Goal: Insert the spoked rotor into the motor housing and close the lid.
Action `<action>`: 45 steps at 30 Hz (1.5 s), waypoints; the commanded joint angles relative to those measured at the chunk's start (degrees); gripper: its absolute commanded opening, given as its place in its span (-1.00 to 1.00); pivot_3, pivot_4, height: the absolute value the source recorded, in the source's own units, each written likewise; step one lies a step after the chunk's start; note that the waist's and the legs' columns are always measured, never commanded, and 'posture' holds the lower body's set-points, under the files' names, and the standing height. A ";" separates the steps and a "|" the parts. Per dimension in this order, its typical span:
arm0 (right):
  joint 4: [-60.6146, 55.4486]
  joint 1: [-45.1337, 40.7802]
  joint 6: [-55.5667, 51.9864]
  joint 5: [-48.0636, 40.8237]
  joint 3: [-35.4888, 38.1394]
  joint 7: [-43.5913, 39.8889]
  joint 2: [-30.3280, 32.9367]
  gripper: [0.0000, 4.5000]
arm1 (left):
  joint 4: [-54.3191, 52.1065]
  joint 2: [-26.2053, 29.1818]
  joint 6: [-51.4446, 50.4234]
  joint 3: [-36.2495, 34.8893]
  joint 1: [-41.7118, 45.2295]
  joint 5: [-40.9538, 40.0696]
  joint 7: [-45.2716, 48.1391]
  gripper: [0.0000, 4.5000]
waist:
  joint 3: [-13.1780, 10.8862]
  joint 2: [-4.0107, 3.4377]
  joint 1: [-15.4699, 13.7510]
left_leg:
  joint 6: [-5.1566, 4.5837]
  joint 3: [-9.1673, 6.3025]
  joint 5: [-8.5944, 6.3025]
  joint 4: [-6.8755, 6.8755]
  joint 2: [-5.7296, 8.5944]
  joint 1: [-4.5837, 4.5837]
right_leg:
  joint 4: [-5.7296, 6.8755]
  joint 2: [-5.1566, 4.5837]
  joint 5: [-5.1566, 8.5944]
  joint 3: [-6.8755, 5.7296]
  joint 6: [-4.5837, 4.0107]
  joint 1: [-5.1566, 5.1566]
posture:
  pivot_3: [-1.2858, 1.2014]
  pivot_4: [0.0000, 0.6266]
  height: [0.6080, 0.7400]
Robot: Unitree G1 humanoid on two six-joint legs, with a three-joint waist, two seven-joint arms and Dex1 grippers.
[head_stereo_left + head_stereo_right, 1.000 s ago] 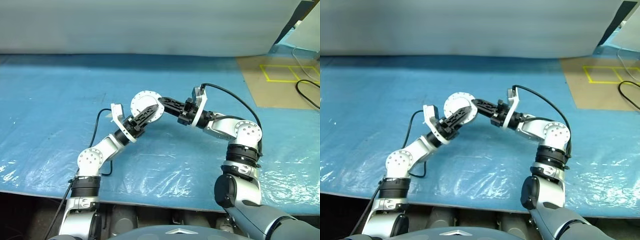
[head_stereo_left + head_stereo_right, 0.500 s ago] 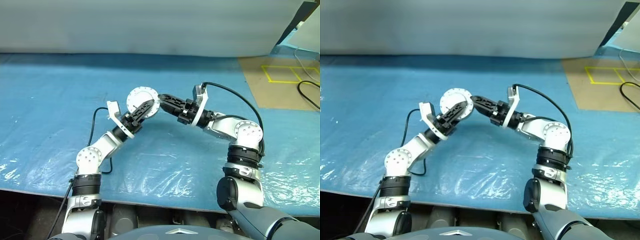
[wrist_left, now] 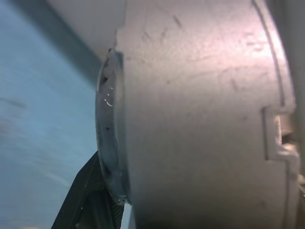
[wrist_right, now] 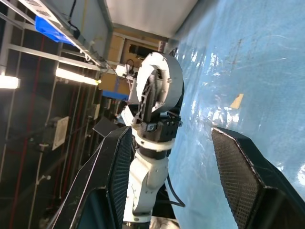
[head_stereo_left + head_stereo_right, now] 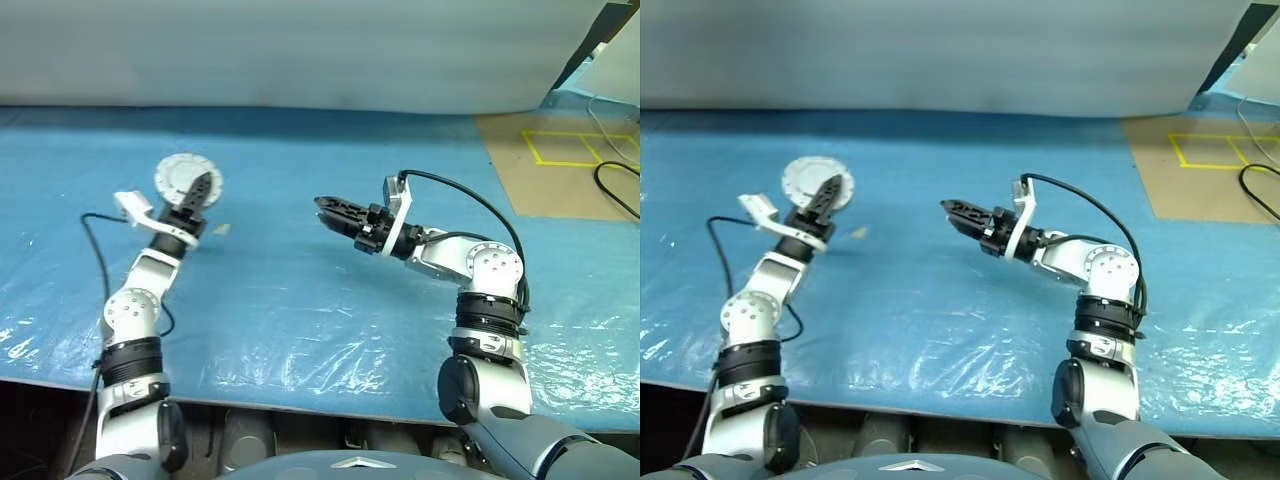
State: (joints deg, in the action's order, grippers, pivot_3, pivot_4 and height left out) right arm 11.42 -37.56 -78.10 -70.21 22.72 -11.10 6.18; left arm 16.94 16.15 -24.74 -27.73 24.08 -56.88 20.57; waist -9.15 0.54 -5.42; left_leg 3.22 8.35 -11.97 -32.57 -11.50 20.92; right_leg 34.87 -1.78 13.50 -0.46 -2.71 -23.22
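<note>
- The left gripper [image 5: 197, 190] grasps the closed motor housing [image 5: 186, 179], a round silver-grey casing held face up, one finger across its flat face.
- The housing is raised above the blue sheet [image 5: 300, 300], over the sheet's left part and toward the far edge.
- In the left wrist view the housing [image 3: 200, 119] is seen edge-on, close against one black finger [image 3: 88, 200]; a seam runs round its rim.
- The lid sits shut on the housing; the two cannot be told apart by face in these views.
- The right gripper [image 5: 325, 208] is released, its jaws spread and holding nothing, pointing toward the left over the middle of the sheet.
- The right gripper stands well apart from the housing.
- A small pale scrap [image 5: 220, 229] lies on the sheet just beside the left gripper.
- The right wrist view shows the left gripper [image 4: 150, 102] holding the housing [image 4: 162, 86] between the right gripper's spread fingers [image 4: 243, 176].
</note>
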 commanded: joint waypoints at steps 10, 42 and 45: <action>-1.09 0.46 1.42 2.25 -3.04 -3.88 0.76 0.23 | 15.51 4.50 2.11 0.60 5.34 10.60 7.30 0.10 | 0.00 0.08 -0.37 | -0.01 -0.06 0.00 -0.21 0.14 0.21 | 0.06 -0.50 -0.03 -0.40 0.04 0.04 | 0.03 -0.52 1.00; -2.17 2.67 3.34 6.28 -5.57 -6.22 0.66 0.25 | 28.62 14.09 15.13 -8.81 3.18 17.91 3.01 0.96 | 0.04 0.01 1.35 | 0.00 0.05 0.02 0.33 0.23 -0.64 | -0.11 -0.46 0.01 -0.07 -0.04 0.47 | 0.03 -0.52 1.00; -4.02 3.00 3.94 7.11 -6.47 -8.15 1.89 0.25 | 15.87 12.13 8.30 -6.26 -0.84 13.88 10.16 0.96 | 0.03 0.04 1.32 | 0.00 0.05 0.02 0.33 0.18 -0.51 | -0.13 -0.50 0.01 -0.13 -0.05 0.38 | 0.03 -0.52 1.00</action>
State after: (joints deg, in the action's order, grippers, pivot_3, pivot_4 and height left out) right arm 10.70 -34.76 -74.98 -62.89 16.56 -17.34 7.16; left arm 41.24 28.65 -12.91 -35.28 24.33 -40.08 26.15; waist -9.12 0.57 -4.11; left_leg 3.23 8.40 -11.95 -32.25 -11.40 20.50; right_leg 34.75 -2.31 13.51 -0.61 -2.76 -22.90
